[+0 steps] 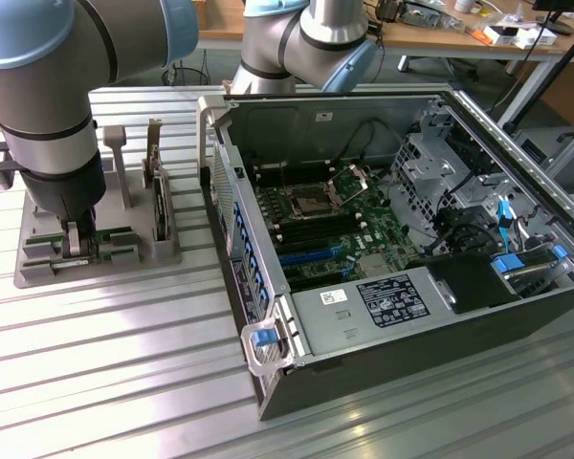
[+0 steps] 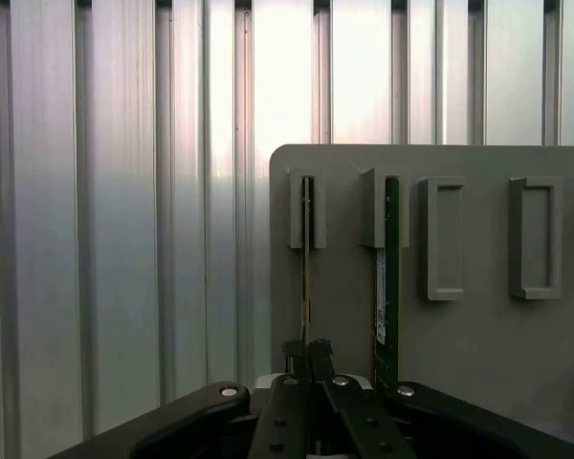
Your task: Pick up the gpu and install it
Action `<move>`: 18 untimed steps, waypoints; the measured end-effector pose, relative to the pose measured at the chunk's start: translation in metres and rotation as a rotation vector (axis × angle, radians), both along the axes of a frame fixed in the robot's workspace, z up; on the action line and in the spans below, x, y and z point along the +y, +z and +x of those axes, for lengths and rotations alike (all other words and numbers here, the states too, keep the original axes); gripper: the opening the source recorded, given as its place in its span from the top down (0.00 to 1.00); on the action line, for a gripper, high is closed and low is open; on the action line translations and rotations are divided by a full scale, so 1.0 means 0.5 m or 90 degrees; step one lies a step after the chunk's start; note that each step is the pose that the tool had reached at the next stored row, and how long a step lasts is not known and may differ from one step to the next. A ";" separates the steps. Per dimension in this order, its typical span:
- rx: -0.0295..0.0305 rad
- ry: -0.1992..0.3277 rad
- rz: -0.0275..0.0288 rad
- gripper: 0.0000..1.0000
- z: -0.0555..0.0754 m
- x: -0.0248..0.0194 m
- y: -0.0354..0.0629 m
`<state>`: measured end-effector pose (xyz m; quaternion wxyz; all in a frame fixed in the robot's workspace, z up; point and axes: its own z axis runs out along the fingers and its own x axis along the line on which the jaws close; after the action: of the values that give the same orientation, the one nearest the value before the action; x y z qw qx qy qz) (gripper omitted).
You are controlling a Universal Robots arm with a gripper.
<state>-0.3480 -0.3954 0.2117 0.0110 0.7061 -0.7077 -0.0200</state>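
Note:
The gpu [image 2: 307, 268], a thin green stick, stands on edge in a slot of the grey holder [image 2: 488, 363]. My gripper [image 2: 308, 349] is shut around its middle, with both dark fingers pressed against its sides. A second green stick [image 2: 389, 268] with a white label stands in the neighbouring slot, apart from the fingers. In the exterior view the gripper [image 1: 77, 244] is lowered onto the holder [image 1: 163, 253] at the exterior view's left, and the arm covers the grip.
An open computer case [image 1: 268, 287] lies to the exterior view's right of the holder, its motherboard [image 1: 316, 220] exposed. Two upright grey brackets [image 1: 155, 172] rise from the holder beside the arm. A ribbed metal table [image 1: 124, 382] carries everything. A cluttered desk [image 1: 517, 33] stands behind.

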 end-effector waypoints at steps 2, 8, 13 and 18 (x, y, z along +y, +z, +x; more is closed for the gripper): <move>0.0000 0.000 0.0000 0.88 0.000 0.0000 0.000; 0.0000 0.000 0.0000 0.88 0.000 0.0000 0.009; -0.0001 0.000 0.0001 0.88 0.000 0.0001 0.014; 0.0000 0.000 0.0000 0.88 0.000 0.0001 0.021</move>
<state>-0.3479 -0.3953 0.2224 0.0110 0.7061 -0.7077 -0.0200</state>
